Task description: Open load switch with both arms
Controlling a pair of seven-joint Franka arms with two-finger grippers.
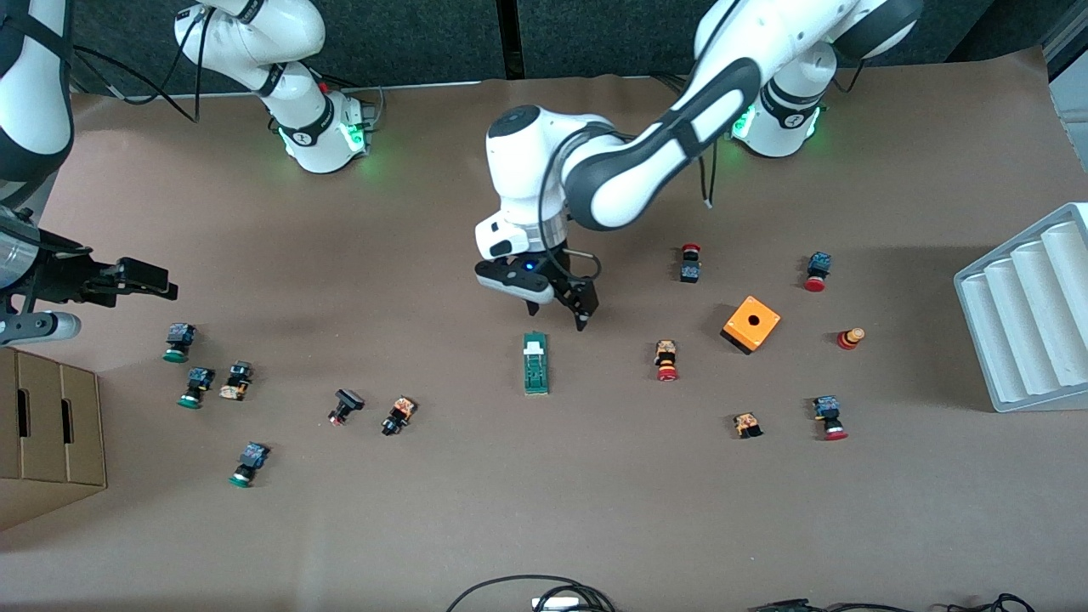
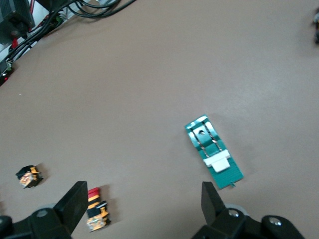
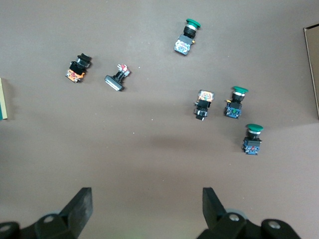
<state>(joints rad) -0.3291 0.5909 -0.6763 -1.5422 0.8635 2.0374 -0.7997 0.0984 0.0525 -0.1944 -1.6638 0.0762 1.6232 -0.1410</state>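
I judge the job barely begun: the load switch (image 1: 535, 363) lies untouched mid-table on the matte brown paper table cover (image 1: 544, 510), nothing gripped. My left gripper (image 1: 571, 308) hangs well above its upper end with jaws spread; my right gripper (image 1: 140, 280) waits spread wide over the green-capped push buttons (image 1: 204, 374). The switch is a slim, glossy green plastic block with a white tab (image 2: 216, 161).

I see a table (image 1: 544, 527) covered in brown paper under even light. A dark curtain (image 1: 425, 34) hangs along its robot-base edge.
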